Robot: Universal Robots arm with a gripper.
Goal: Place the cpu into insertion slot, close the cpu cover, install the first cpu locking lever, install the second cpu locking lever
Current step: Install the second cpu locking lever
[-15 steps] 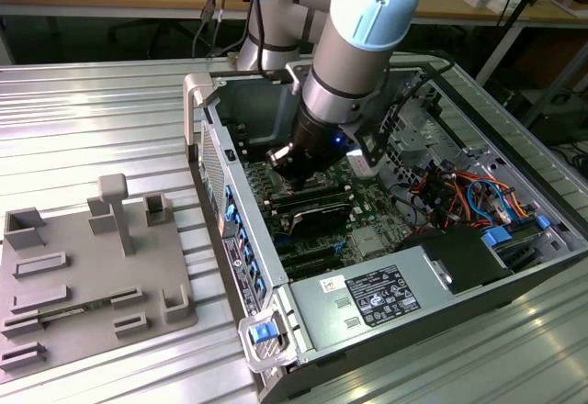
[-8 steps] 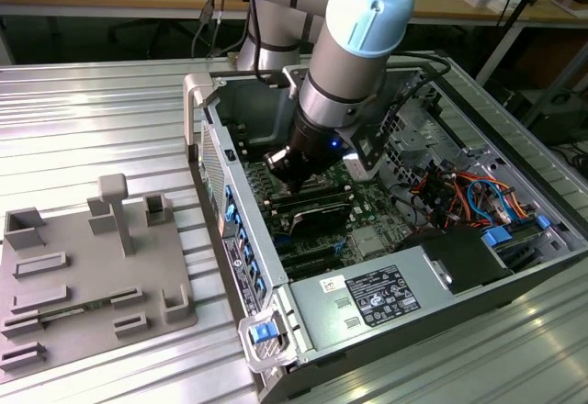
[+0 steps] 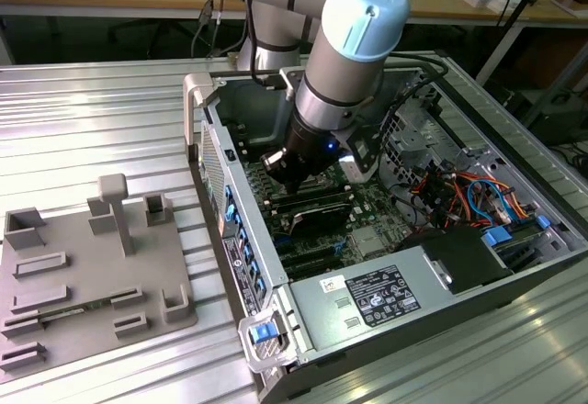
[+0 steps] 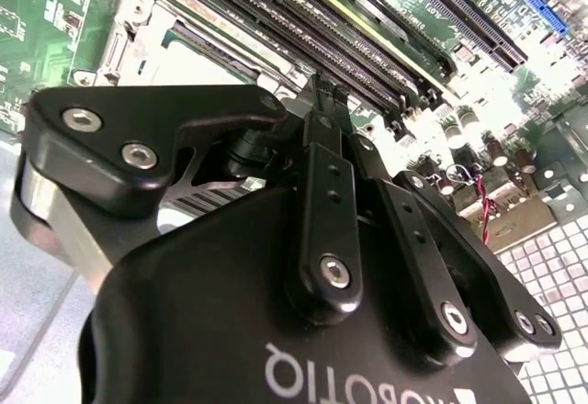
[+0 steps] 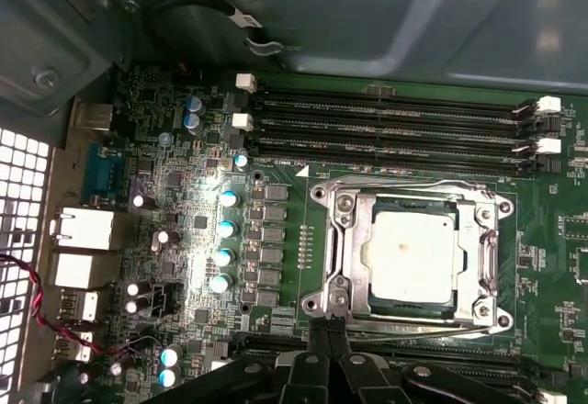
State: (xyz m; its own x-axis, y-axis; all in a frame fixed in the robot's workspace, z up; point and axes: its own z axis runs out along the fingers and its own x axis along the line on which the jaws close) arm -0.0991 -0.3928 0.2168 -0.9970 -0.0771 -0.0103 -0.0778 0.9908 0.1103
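Silver-grey metal marks the top of the small flat square cpu [image 5: 407, 253], which lies seated in the square insertion slot [image 5: 411, 308] on the green motherboard [image 5: 175, 193] in the first wrist view. The thin shiny silver cpu cover [image 5: 345, 252], a frame plate with a square opening, lies flat down around the chip, its opening framing the metal top. A thin wire locking lever [image 5: 413, 186] runs along the far edge of the socket, beside the long black memory slots [image 5: 386, 133]. The black two-fingered gripper [image 5: 327, 333] is clenched, its fingertips pressed together with no part between them, and they sit just at the near edge of the socket frame, beside another thin lever [image 5: 413, 328]. In the exterior view the grey and light-blue robot arm [image 3: 354, 46] reaches down into the open computer case [image 3: 386, 294], with the gripper [image 3: 288, 182] low over the board. A grey moulded parts tray [image 3: 92, 275] rests on the ribbed metal table [image 3: 92, 119], on the exterior view's left.
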